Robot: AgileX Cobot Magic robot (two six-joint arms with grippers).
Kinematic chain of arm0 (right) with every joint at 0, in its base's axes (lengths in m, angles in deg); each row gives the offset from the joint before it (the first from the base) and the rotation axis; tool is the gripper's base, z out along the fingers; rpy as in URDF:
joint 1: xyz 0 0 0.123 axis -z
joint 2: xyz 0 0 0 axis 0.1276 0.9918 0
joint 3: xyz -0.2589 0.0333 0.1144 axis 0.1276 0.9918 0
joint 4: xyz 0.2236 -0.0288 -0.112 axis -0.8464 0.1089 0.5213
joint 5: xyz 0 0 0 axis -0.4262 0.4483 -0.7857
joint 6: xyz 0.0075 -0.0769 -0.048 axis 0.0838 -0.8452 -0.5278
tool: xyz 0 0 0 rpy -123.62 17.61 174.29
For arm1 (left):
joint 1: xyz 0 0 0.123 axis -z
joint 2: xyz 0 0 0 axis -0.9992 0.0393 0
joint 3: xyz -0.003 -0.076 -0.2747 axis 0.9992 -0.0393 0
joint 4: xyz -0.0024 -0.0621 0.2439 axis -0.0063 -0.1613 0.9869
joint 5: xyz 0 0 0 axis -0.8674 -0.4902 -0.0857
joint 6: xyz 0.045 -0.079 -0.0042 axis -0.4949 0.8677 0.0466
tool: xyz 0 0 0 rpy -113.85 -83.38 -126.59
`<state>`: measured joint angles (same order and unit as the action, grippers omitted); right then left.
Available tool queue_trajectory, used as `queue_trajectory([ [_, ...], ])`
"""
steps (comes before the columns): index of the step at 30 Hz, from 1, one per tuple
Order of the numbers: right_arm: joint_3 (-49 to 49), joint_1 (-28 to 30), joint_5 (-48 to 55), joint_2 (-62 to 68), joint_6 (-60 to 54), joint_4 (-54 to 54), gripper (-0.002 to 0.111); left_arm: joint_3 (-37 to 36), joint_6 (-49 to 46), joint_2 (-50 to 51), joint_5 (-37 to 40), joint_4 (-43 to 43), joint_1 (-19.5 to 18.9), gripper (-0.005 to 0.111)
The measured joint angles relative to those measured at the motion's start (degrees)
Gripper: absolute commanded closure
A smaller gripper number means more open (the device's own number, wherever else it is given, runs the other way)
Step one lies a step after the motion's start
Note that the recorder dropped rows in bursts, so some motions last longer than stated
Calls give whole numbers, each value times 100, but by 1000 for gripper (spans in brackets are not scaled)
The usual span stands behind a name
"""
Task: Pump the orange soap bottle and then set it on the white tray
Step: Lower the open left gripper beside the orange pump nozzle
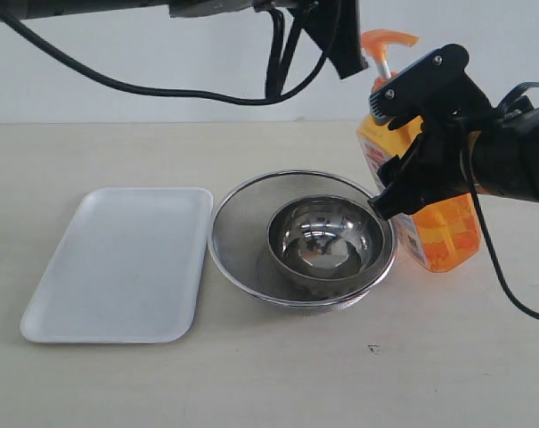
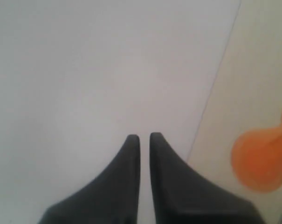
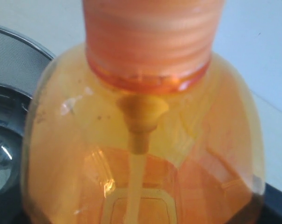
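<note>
The orange soap bottle [image 1: 443, 236] leans to the left in my right gripper's hold at the right, just right of the strainer. My right gripper [image 1: 385, 152] reaches in from the right with its black fingers [image 1: 425, 76] on either side of the bottle's upper body, shut on it. In the right wrist view the bottle [image 3: 141, 140] fills the picture and hides the fingers. The orange pump head [image 1: 389, 40] rises above that grip. My left gripper [image 1: 347, 58] hangs just left of the pump head, its fingers almost together and holding nothing [image 2: 144, 136]. The white tray [image 1: 118, 263] lies flat at the left.
A round steel mesh strainer [image 1: 242, 223] with a shiny steel bowl [image 1: 327, 236] inside sits between the tray and the bottle, close against the bottle. A black cable [image 1: 118, 85] runs across the top of the scene.
</note>
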<state>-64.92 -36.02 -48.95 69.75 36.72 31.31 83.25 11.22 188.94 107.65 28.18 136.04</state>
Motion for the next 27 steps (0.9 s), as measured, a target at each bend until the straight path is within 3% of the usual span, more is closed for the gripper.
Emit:
queue_trajectory([
  [6, 0, 0, -60, 0, 0, 0, 108, 60, -11, -7, -717, -438, 0, 102],
  [13, 0, 0, -145, 0, 0, 9, 108, 60, -193, -7, -615, -971, 0, 102],
  [21, 0, 0, -166, 0, 0, 9, 108, 60, -1893, -7, -229, -2779, 0, 102],
  [27, 0, 0, -166, 0, 0, 9, 108, 60, -2875, -158, -50, -3311, 0, 102],
])
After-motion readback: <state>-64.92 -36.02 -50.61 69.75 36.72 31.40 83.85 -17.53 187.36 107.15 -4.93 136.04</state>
